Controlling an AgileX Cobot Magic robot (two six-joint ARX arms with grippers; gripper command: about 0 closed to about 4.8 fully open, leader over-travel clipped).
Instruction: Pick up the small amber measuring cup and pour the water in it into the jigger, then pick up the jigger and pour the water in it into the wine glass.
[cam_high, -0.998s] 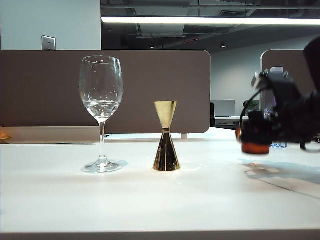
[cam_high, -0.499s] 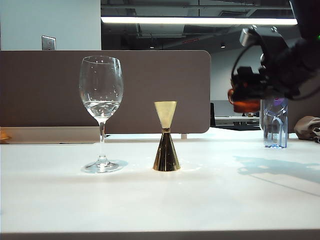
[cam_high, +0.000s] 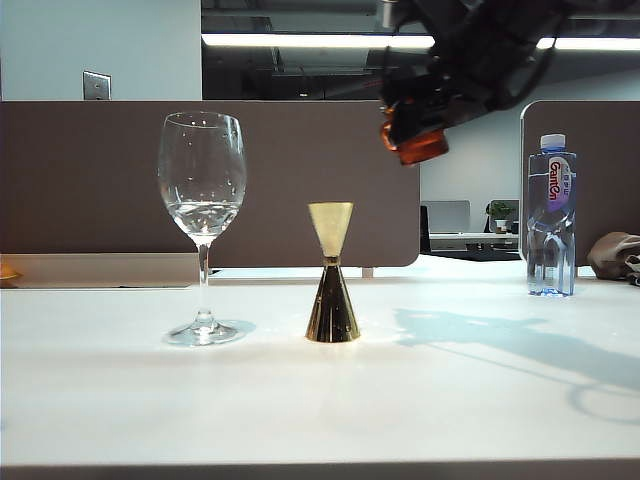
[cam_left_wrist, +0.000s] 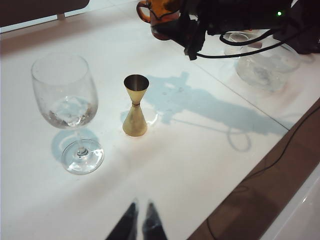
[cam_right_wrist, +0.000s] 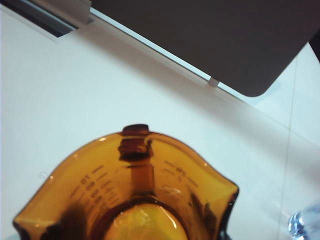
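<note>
We note the right gripper (cam_high: 425, 120) clamped on the small translucent amber glass measuring cup (cam_high: 418, 140), aloft at two o'clock of the gold hourglass metal jigger (cam_high: 332, 272). First pour pending; next, centre and tip. Cup axis tilted, mouth toward jigger. Left gripper (cam_left_wrist: 140, 225) idle, fingers nearly together.

From my exterior view, the only label I can make out is on the clear water bottle (cam_high: 551, 215): a purple and white wrapper with red lettering running vertically, too blurred for me to spell reliably. Through my right wrist camera, the small amber measuring cup (cam_right_wrist: 131, 195) shows raised graduation marks and numerals on its inner wall, too small to read.
</note>
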